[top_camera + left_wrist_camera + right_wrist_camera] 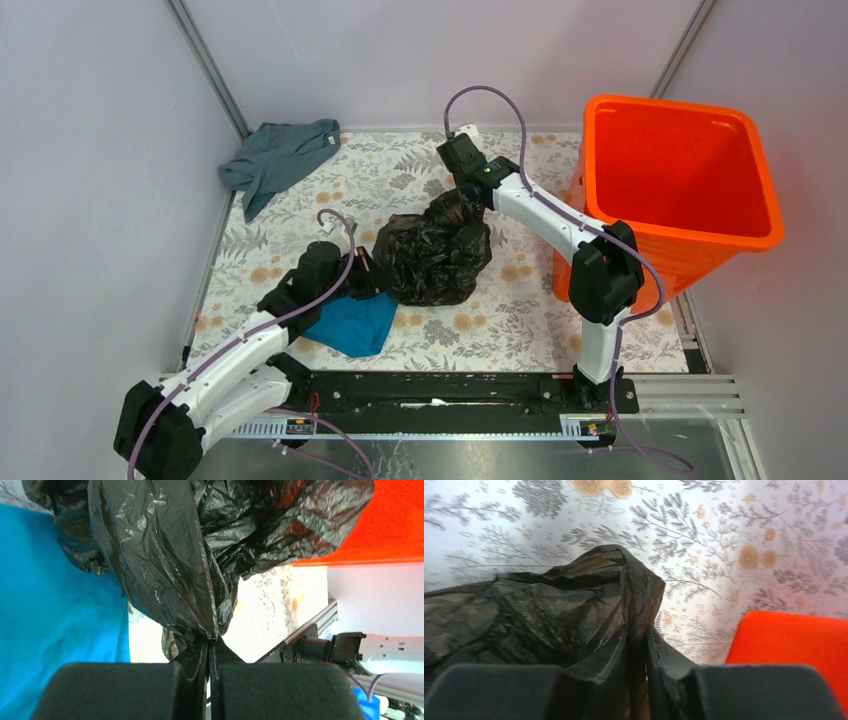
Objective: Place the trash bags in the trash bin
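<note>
A crumpled black trash bag lies in the middle of the flowered table. My left gripper is shut on its near left edge; the left wrist view shows the film pinched between the closed jaws. My right gripper is closing on the bag's far top edge; the right wrist view shows a fold of film between the fingers. The bright orange trash bin stands at the right, apart from the bag, and shows in both wrist views.
A blue cloth lies under the left gripper by the bag, filling the left of the left wrist view. A grey-green cloth lies at the far left corner. White walls enclose the table. The right arm's base stands beside the bin.
</note>
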Robot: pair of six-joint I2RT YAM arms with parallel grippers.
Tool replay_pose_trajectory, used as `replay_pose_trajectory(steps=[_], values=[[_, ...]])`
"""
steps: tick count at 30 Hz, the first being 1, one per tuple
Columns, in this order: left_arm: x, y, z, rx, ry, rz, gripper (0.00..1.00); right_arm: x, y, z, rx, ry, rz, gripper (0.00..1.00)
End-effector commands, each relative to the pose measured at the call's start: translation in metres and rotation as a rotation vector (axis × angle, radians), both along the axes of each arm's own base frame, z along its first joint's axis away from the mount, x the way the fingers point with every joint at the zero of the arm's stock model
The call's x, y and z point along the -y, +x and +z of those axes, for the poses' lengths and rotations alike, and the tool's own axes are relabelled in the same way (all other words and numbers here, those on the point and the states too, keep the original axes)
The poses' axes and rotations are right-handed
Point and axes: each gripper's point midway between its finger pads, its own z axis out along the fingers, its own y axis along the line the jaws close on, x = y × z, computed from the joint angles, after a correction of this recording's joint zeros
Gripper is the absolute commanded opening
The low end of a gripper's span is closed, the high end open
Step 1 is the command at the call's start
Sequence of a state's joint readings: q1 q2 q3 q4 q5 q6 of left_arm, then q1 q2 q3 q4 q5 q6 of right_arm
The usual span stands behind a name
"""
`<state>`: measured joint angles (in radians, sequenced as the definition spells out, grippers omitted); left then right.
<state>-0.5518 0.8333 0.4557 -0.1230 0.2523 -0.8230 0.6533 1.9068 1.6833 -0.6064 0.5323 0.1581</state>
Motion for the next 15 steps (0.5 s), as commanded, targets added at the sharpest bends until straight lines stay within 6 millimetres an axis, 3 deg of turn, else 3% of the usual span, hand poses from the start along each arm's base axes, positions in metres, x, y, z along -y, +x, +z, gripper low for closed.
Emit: replay_pose_trajectory(steps=[1,4,6,8,10,11,13,15], values=[[-0.002,0.034,0.047,0.122,0.012,0.048,0.00,-0.018,0.016,0.043,0.126,0.134,0.054,0.15],[-0.013,0.068,0.079,0.145,0.037,0.127,0.00,-0.004,0.032,0.108,0.284,0.115,0.033,0.09],[-0.022,0.106,0.103,0.153,0.069,0.156,0.00,0.010,0.043,0.175,0.422,0.099,0.016,0.07],[-0.035,0.144,0.152,0.204,0.094,0.163,0.00,0.023,0.044,0.238,0.537,0.089,0.005,0.04],[-0.046,0.165,0.228,0.326,0.116,0.185,0.00,0.035,0.030,0.304,0.643,0.118,0.012,0.00],[-0.051,0.164,0.272,0.419,0.110,0.207,0.00,0.042,0.017,0.337,0.696,0.153,0.019,0.00],[-0.055,0.144,0.345,0.609,0.040,0.227,0.00,0.055,-0.020,0.392,0.804,0.259,0.061,0.00],[-0.061,0.117,0.387,0.763,-0.037,0.239,0.00,0.064,-0.055,0.420,0.897,0.364,0.117,0.00]])
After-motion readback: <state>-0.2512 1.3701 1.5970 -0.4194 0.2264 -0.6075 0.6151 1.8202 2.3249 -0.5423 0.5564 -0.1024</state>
